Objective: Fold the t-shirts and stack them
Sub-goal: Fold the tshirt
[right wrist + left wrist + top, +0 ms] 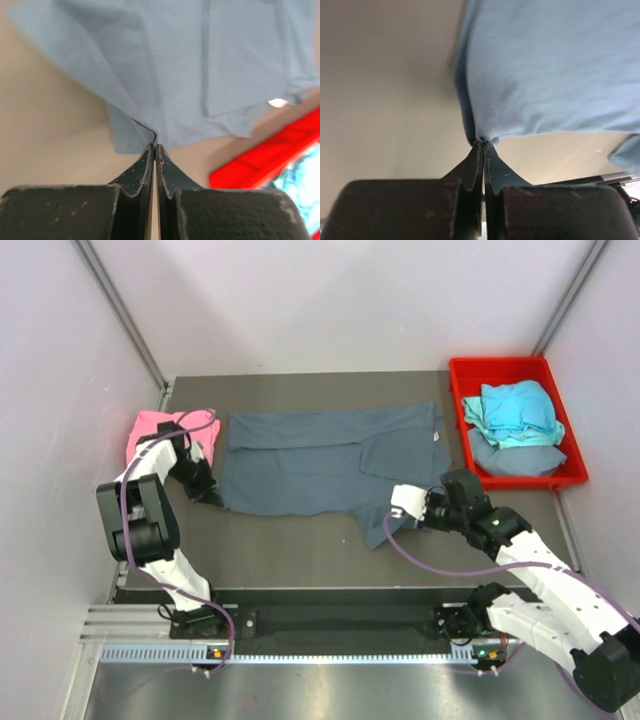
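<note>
A grey-blue t-shirt (310, 460) lies spread across the middle of the table, with a flap hanging toward the near edge on the right. My left gripper (214, 497) is shut on the shirt's near left corner; in the left wrist view the gripper (484, 143) pinches the bunched cloth (550, 70). My right gripper (393, 510) is shut on the shirt's near right edge beside the flap; in the right wrist view the gripper (154, 145) bites the hem (200, 60). A folded pink t-shirt (150, 432) lies at the table's left edge, behind my left arm.
A red bin (462, 418) stands at the back right and holds a teal shirt (515, 410) on a grey-blue one (515, 460). The bin (265, 160) also shows in the right wrist view. White walls close in on both sides.
</note>
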